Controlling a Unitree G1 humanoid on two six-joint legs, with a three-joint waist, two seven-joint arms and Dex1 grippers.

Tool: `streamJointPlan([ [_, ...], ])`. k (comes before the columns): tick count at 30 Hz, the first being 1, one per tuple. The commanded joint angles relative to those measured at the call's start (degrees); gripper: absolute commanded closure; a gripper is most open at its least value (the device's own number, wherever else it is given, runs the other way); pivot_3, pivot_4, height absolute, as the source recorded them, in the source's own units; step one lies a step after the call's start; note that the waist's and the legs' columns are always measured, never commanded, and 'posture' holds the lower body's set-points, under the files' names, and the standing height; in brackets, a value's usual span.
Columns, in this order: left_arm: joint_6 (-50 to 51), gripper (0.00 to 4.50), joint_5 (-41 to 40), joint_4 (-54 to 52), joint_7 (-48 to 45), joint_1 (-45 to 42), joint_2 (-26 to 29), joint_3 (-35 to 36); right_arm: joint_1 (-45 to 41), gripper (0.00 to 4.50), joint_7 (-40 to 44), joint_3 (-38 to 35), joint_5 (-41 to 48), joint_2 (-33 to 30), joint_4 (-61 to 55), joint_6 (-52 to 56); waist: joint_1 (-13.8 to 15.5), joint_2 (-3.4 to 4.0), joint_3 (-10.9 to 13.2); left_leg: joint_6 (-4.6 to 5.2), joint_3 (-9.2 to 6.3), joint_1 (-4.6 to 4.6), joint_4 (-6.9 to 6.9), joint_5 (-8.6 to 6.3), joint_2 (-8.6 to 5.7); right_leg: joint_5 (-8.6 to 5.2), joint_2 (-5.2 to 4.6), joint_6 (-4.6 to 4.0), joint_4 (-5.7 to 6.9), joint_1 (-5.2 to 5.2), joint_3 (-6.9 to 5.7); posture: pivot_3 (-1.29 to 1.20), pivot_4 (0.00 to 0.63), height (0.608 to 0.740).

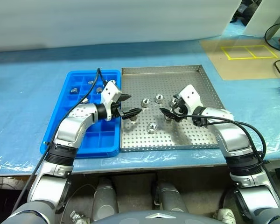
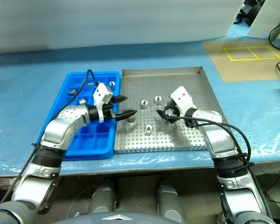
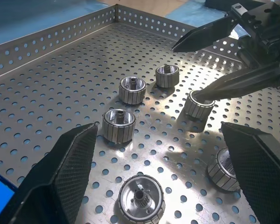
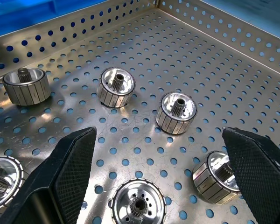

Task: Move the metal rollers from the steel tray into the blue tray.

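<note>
The blue tray is lying on the left, its long right edge touching the steel tray, both resting on a blue-covered table. A few metal rollers are already sitting in the blue tray's far compartments — at least three are showing there, one partly behind the arm's cable.

The left gripper is reaching from over the blue tray across the shared edge, so its fingers are hanging over the left part of the steel tray. Its jaws are standing wide apart and released, gripping nothing; a roller is sitting on the perforated floor just by the lower fingertip.

More rollers are lying loose toward the middle of the steel tray: one just to the right of the left gripper, one a little farther back, and one nearer the front rim. In the left wrist view these are showing as ribbed silver cylinders standing on end, each with a small toothed hub in the centre.

On the right, the right gripper is pointing leftward toward the same cluster, its jaws likewise spread open and empty. Its lower fingertip is resting at or just above another roller — contact I cannot tell.
</note>
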Motion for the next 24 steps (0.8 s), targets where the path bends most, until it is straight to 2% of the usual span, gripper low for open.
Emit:
streamJointPlan([
  [1,-0.59,0.00,0.19,-0.99,-0.03,-1.59,0.46,-0.23,-1.01,0.01,-0.13,-0.58,0.11,-0.10,-0.95,-1.25,0.01,0.00,0.00,0.00,0.00,0.00,0.00,0.00,0.00,0.00,0.00,0.00,0.00,0.00,0.00,-0.24,0.150,0.740],
  [4,1.35,0.00,0.27,0.14,0.18,-3.19,0.64,-0.33,-1.16,0.01,-0.27,-0.54,0.06,-0.01,-0.80,-1.29,0.01,0.00,0.00,0.00,0.00,0.00,0.00,0.00,0.00,0.00,0.00,0.00,0.00,0.00,0.00,-0.24,0.150,0.740],
  [8,3.20,0.00,2.07,5.74,-2.26,-12.56,1.68,-2.65,-1.54,0.01,-0.08,0.05,-0.13,0.17,-0.25,-1.51,0.17,0.00,0.00,-0.02,0.00,0.00,0.03,0.01,0.00,0.00,0.00,0.00,0.07,0.00,-0.01,-0.23,0.150,0.740],
  [16,-4.68,0.00,14.32,21.01,-13.71,-26.95,3.75,-16.35,-2.01,0.01,-1.00,0.31,-0.60,0.64,0.70,-2.25,0.12,0.02,-0.01,0.03,-0.01,0.01,0.02,-0.01,-0.19,0.05,-0.11,0.09,-0.04,0.05,0.11,-0.25,0.150,0.740],
  [24,-12.28,0.00,20.65,29.98,-22.51,-31.82,1.75,-22.30,1.27,0.01,-3.91,-0.19,-0.50,1.47,-1.84,-1.41,0.16,0.03,-0.01,0.05,-0.02,-0.01,-0.08,-0.02,-0.21,0.18,-0.09,0.27,-0.35,0.16,0.12,-0.31,0.150,0.740],
])
